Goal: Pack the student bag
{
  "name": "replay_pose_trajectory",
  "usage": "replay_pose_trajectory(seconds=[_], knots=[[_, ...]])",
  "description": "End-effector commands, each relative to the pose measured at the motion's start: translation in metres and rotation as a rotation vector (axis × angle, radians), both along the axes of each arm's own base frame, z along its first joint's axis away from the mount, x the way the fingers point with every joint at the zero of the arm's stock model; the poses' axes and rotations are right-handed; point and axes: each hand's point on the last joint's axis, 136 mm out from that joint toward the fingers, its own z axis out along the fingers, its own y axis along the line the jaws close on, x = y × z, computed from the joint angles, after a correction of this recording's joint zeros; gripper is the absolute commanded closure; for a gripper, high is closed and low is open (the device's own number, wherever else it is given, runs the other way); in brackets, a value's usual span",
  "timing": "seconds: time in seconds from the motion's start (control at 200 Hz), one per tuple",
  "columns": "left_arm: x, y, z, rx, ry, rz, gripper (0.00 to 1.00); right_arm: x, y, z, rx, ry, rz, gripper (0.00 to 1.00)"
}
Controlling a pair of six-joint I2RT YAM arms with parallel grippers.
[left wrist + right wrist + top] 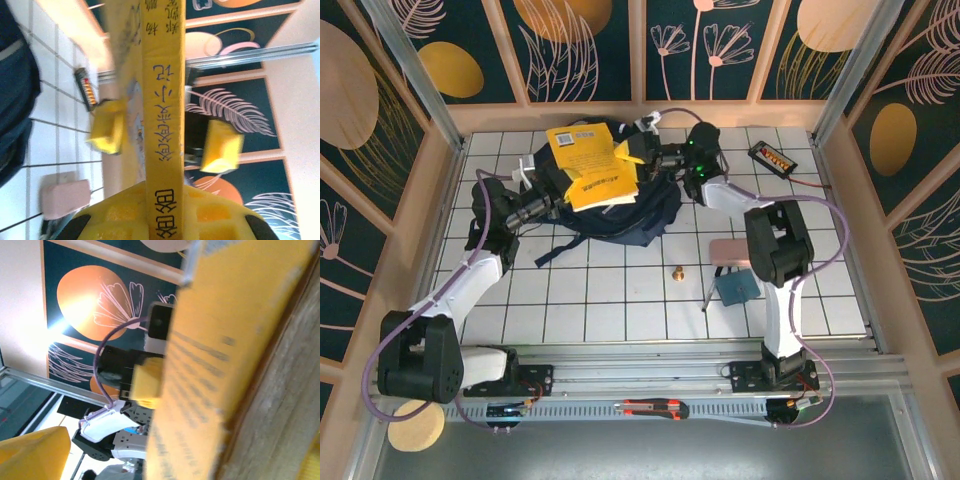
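Note:
The student bag (630,215), dark navy, lies at the back middle of the tiled table and shows in the left wrist view as dark fabric (15,100). A yellow book (602,185) is held above it. My left gripper (558,200) is shut on the book's spine (162,150), the jaws (162,210) clamped at its lower end. My right gripper (645,155) is open, its yellow fingertips (222,147) standing either side of the book. The book's cover (225,365) lies between the right gripper's (170,460) fingers. My left gripper's yellow fingertip (575,148) shows just behind.
A pink block (728,250), a teal block (735,288) and a small brass piece (676,272) lie right of centre. A black device (772,157) sits at the back right. A box cutter (655,407) rests on the front rail. Wooden walls enclose the table.

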Motion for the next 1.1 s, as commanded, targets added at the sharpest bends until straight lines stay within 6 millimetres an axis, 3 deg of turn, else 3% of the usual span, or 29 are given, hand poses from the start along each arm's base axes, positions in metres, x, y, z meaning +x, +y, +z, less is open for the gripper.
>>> replay_pose_trajectory(seconds=[0.0,0.105,0.205,0.48,0.565,0.671,0.761,0.891,0.986,1.011,1.056,1.091], knots=[[-0.006,0.005,-0.011,0.114,0.005,-0.009,1.0,-0.012,-0.01,0.031,-0.003,-0.11,-0.015,0.09],[-0.005,0.011,-0.027,0.175,0.053,0.014,1.0,-0.013,-0.015,0.03,-0.016,-0.104,-0.02,0.14],[-0.004,0.012,-0.028,0.17,0.056,0.021,1.0,-0.014,-0.015,0.027,-0.027,-0.093,-0.017,0.21],[-0.002,0.003,0.0,0.157,-0.043,-0.052,1.0,-0.013,0.002,0.0,-0.134,-0.078,-0.007,0.22],[-0.001,-0.001,0.004,0.154,-0.059,-0.079,1.0,-0.01,0.008,-0.009,-0.173,-0.086,-0.011,0.27],[-0.002,-0.003,0.002,0.154,-0.058,-0.099,1.0,-0.008,0.011,-0.01,-0.176,-0.083,-0.014,0.38],[-0.004,-0.002,-0.005,0.156,-0.045,-0.101,1.0,-0.006,0.012,-0.009,-0.173,-0.087,-0.023,0.56],[-0.003,-0.002,-0.01,0.161,-0.036,-0.097,1.0,0.0,0.009,-0.012,-0.178,-0.078,-0.04,0.91],[0.001,-0.001,-0.013,0.196,-0.037,-0.091,1.0,0.008,-0.002,-0.015,-0.194,-0.077,-0.087,1.0],[0.003,0.001,-0.015,0.222,-0.029,-0.085,0.89,0.011,-0.007,-0.016,-0.202,-0.073,-0.108,1.0],[0.007,0.005,-0.021,0.303,-0.025,-0.068,0.58,0.017,-0.018,-0.017,-0.214,-0.076,-0.152,1.0],[0.012,0.011,-0.023,0.408,-0.035,-0.044,0.43,0.023,-0.03,-0.021,-0.228,-0.064,-0.197,1.0]])
